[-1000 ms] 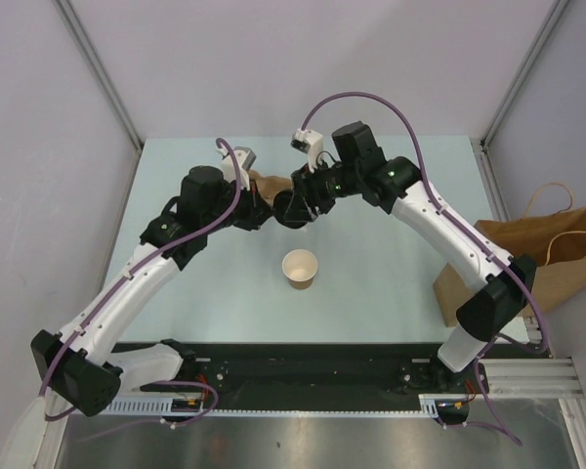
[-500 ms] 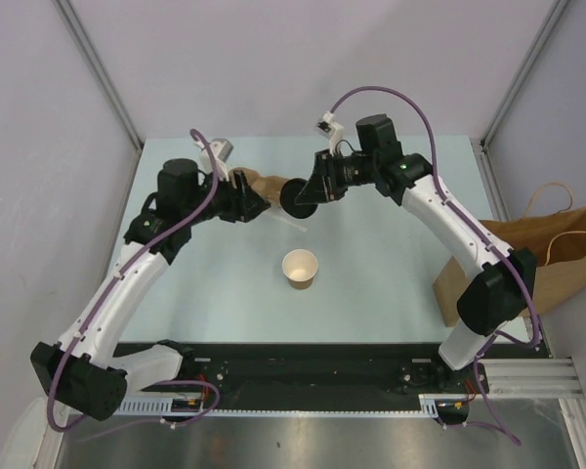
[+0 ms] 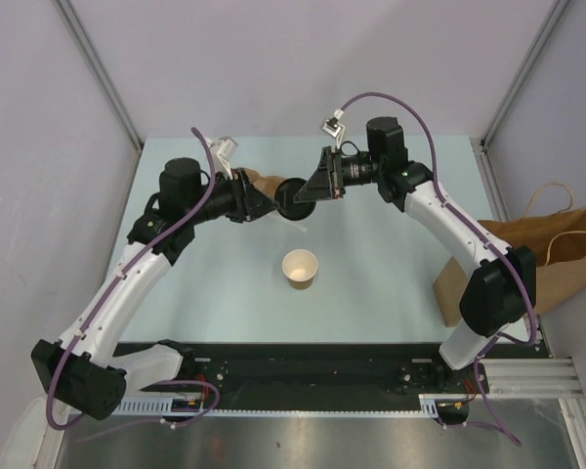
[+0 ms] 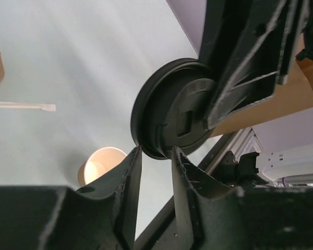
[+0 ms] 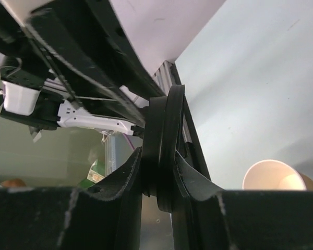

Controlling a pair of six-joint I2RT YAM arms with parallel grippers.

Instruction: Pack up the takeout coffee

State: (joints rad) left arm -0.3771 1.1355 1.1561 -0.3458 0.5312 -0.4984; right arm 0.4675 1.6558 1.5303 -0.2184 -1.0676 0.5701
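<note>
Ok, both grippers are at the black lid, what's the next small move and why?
Probably close the left gripper on the lid's edge, so the right can let go. The right gripper clamps the lid by its rim, while the left's jaws stand apart at its edge, gripping nothing. Then the lid can go to the open cup.

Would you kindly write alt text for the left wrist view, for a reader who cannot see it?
A black lid, seen face-on, is pinched at its rim by the right claw. The open left claw frames its lower edge; an open cup stands on the table below.
</note>
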